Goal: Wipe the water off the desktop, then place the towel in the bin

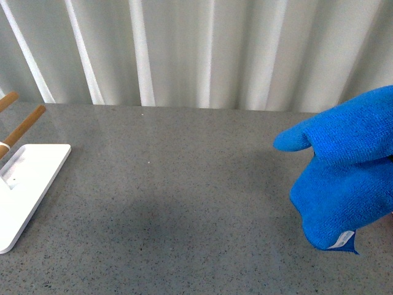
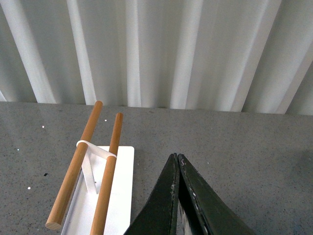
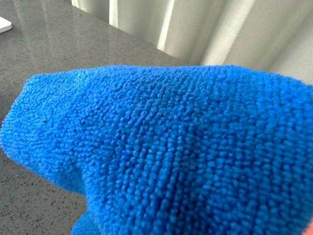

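Observation:
The blue fluffy towel (image 1: pixel 344 172) hangs bunched above the dark grey speckled desktop (image 1: pixel 184 184) at the right edge of the front view, its white tag (image 1: pixel 342 239) at the lowest corner. It fills the right wrist view (image 3: pixel 186 147) and hides my right gripper, which is shut on it. My left gripper (image 2: pixel 176 157) is shut and empty, its black fingers pressed together above the desktop (image 2: pixel 244 156), next to the white stand. The salmon-pink bin is mostly out of view; only a pink sliver shows at a corner of the right wrist view (image 3: pixel 309 227). No water shows on the desktop.
A flat white stand (image 1: pixel 24 184) with two wooden rods (image 2: pixel 80 161) sits at the desktop's left side. White pleated curtains (image 1: pixel 196 49) run along the far edge of the desktop.

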